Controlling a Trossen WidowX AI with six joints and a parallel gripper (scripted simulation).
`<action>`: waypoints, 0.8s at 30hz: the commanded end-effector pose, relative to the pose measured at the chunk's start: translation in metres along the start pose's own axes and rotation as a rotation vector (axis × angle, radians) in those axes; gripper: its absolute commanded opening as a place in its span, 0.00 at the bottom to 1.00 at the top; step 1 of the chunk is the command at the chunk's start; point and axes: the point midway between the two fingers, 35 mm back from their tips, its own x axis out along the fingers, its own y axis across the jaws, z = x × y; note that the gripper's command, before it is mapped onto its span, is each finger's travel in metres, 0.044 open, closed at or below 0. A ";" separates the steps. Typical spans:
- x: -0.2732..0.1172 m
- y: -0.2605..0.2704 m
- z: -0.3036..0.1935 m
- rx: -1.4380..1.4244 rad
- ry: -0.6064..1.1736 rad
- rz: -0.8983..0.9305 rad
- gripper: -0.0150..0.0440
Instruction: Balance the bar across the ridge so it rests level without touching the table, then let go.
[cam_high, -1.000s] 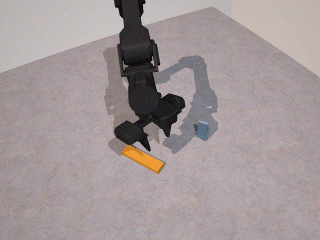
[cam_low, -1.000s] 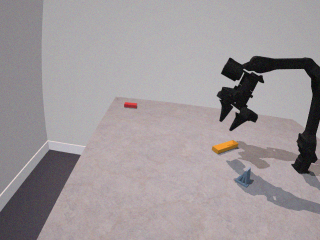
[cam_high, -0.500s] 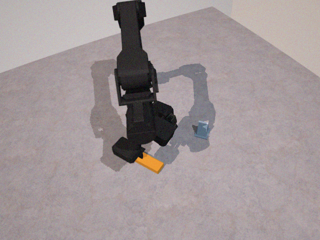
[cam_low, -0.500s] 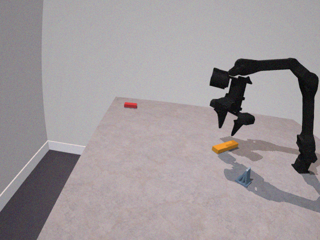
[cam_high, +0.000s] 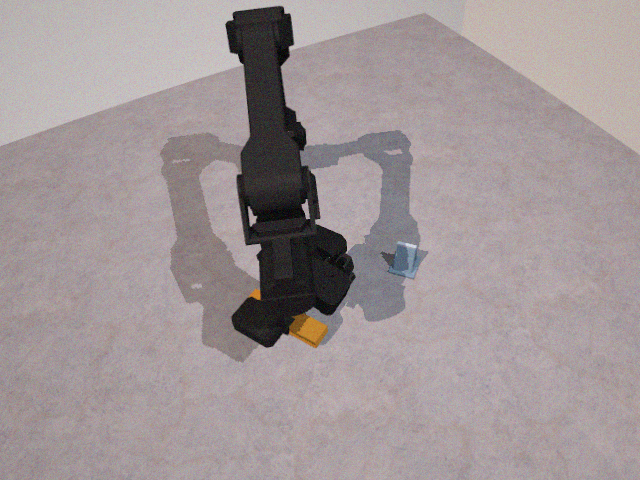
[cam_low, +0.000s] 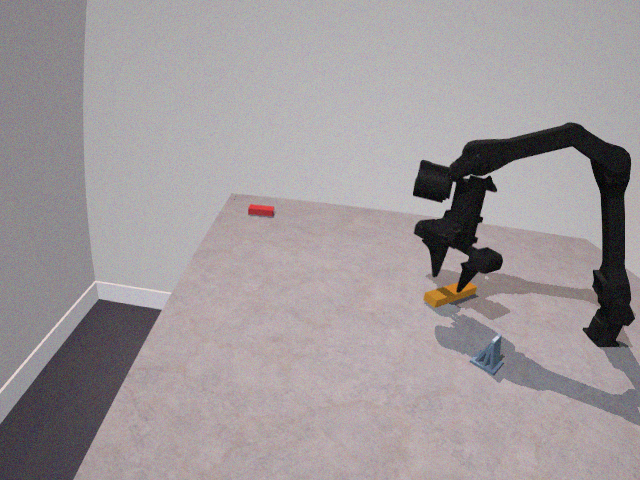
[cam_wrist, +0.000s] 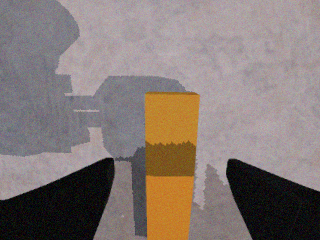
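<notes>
The orange bar (cam_high: 309, 329) (cam_low: 435, 297) (cam_wrist: 170, 205) lies flat on the table. My gripper (cam_low: 447, 284) (cam_wrist: 171, 166) is open above it, pointing down. In the wrist view the bar runs lengthwise between the two fingers, with a gap on each side, and touches neither. In the top view the gripper body hides the middle of the bar and the fingertips. The blue-grey ridge (cam_high: 405, 257) (cam_low: 495, 353) stands upright on the table with nothing on it, to the right of the bar in the top view.
A red block (cam_low: 261, 210) lies near the far left corner of the table in the exterior view, well away from the bar and ridge. The arm's shadows fall across the table around the bar and ridge. The table's left edge (cam_low: 192, 256) drops to a dark floor.
</notes>
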 end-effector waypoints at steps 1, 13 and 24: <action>0.005 0.000 -0.001 -0.003 0.008 0.002 0.79; 0.020 0.000 -0.001 -0.003 0.008 0.002 0.79; 0.031 0.000 -0.001 -0.003 0.008 0.002 0.79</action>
